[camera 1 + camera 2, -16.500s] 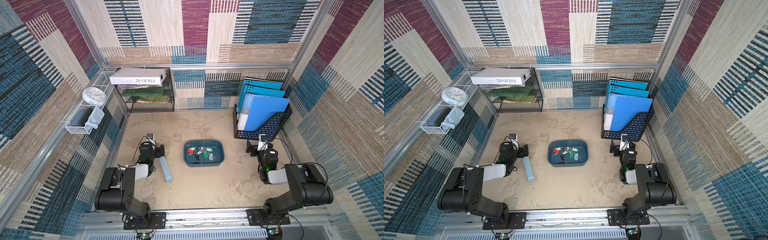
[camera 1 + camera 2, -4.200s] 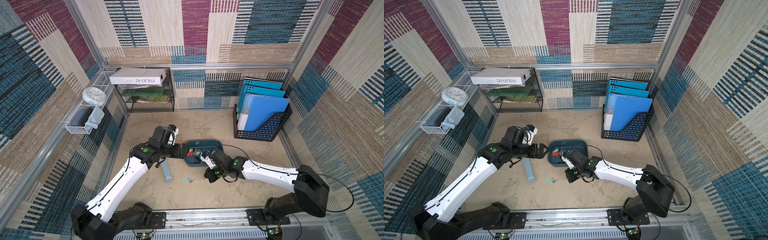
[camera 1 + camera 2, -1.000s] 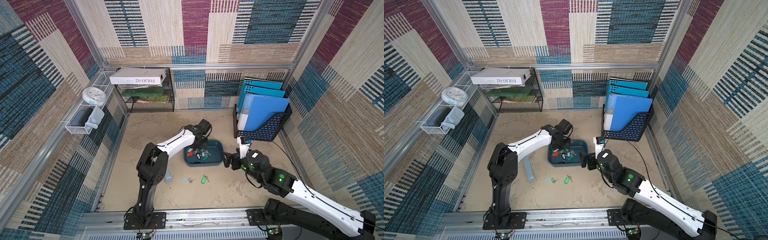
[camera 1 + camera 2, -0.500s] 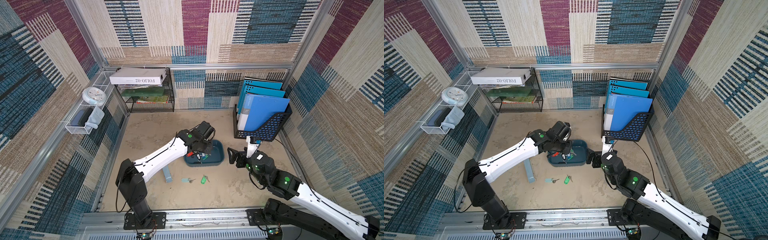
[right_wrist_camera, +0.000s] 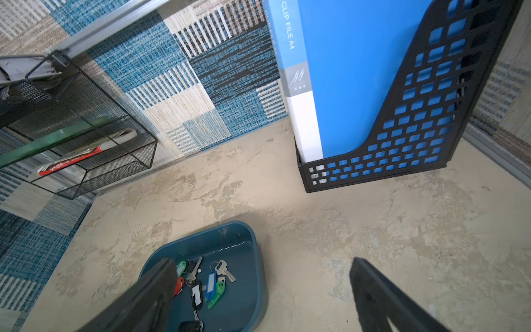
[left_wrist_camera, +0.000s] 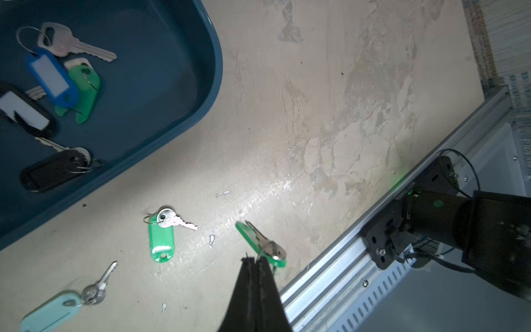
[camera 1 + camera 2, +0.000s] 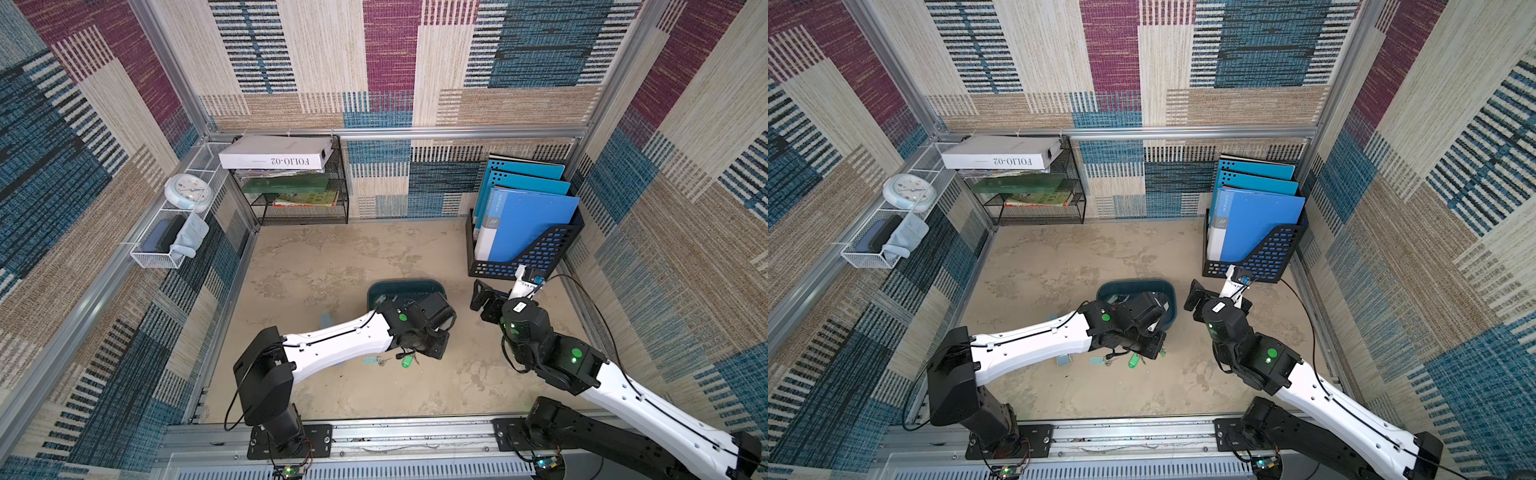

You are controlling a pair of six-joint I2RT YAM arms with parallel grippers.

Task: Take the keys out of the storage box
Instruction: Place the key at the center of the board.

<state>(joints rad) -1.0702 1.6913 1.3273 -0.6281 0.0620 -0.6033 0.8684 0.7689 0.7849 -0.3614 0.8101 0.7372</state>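
The left gripper (image 6: pixel 254 262) is clamped on the ring of a green-tagged key (image 6: pixel 256 240), just outside the storage box (image 6: pixel 184 86). A second green-tagged key (image 6: pixel 161 240) and a pale teal-tagged key (image 6: pixel 50 310) are laid beside the box; other keys (image 6: pixel 51 77) are contained inside. The right gripper (image 5: pixel 261 262) is spread apart, empty, nearby.

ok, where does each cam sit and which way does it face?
Top views: high above the front rail, looking down on the whole table; left arm and right arm show.
Left wrist: on the left arm, looking down at the table near the rail; shut left hand pinches a green-tagged key.
Right wrist: looks across the table toward the file holder; open right hand frames it.
Shared: both wrist views show the storage box with keys inside.
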